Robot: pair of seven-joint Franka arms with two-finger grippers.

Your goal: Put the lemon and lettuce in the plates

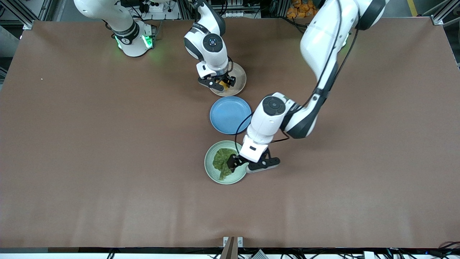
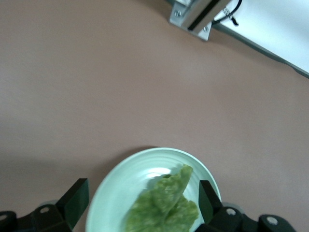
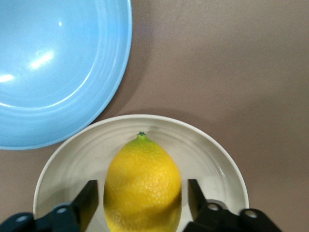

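Left hand (image 1: 241,163) hangs well above the rim of the round, shallow, pale mint green plate (image 1: 212,169), at the edge toward the left arm's end of the brown bench (image 1: 107,144). Its two black fingers (image 2: 75,200) are spread wide, one on each side of the plate's rim in the left wrist view, and nothing is pinched between them. The flat, crinkled dark green lettuce leaf (image 1: 222,162) lies inside this plate, reaching from near its middle toward the rim (the leaf and the fingers look apart in the left wrist view).

Right hand (image 1: 221,83) is low over the round, shallow, pale beige-pink plate (image 1: 240,80), which sits farther from the front camera than the other two plates. Its fingers (image 3: 87,203) are spread, standing on either side of the small oval bright yellow lemon (image 1: 225,85) with a narrow gap on each side, so they are not pinching it. The lemon rests in the beige-pink plate (image 3: 212,159) with its pointed, green-tipped end toward the neighbouring plate (that tip shows clearly in the right wrist view).

Between the two plates lies a round, shallow, light blue plate (image 1: 230,115). Its rim is just beside the beige-pink plate's rim, and it is near the mint green plate, which is the nearest of the three to the front camera. The three plates form a short line around the middle of the bench.
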